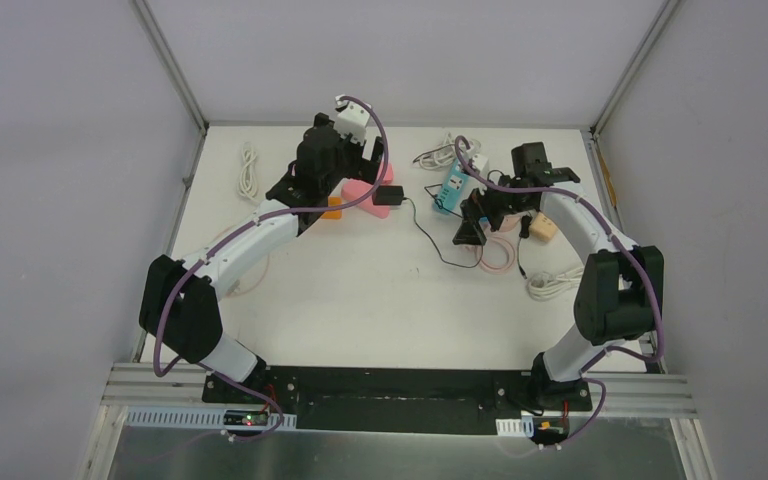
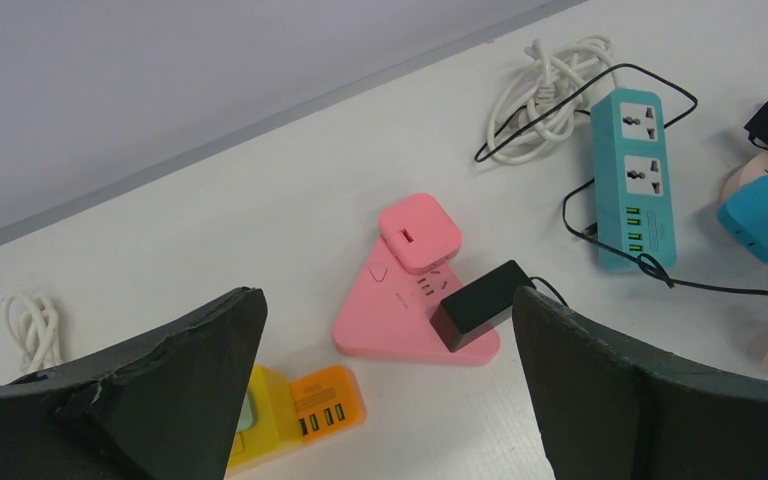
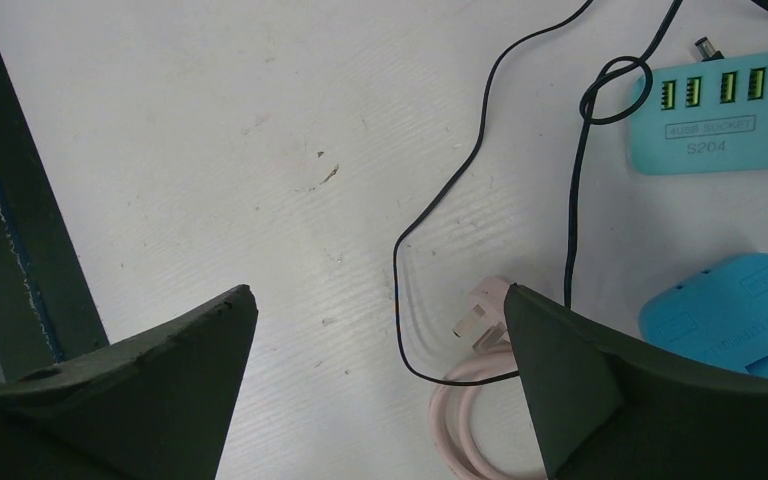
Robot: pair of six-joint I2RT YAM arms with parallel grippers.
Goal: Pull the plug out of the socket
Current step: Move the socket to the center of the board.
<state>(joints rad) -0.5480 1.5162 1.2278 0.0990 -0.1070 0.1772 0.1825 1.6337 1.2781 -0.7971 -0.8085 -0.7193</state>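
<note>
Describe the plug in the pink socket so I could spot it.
On the white table, find the pink triangular socket block. The plug sits at its corner: the only black box on it, beside a pink one, trailing a thin black cord.

Table (image 1: 360, 310): the near half, from the arm bases up to the clutter, is open passage. The plug (image 2: 480, 305) sits on the right corner of the pink socket (image 2: 385, 325), with bare table on its near side.

Obstacles:
- Pink cube (image 2: 418, 233) on the socket, just behind the plug.
- Black cord (image 3: 396, 300) trailing right across the middle.
- Teal strip (image 2: 635, 180) towards the far edge.
- Orange socket (image 2: 325, 405) left of the pink socket, apart.
</note>
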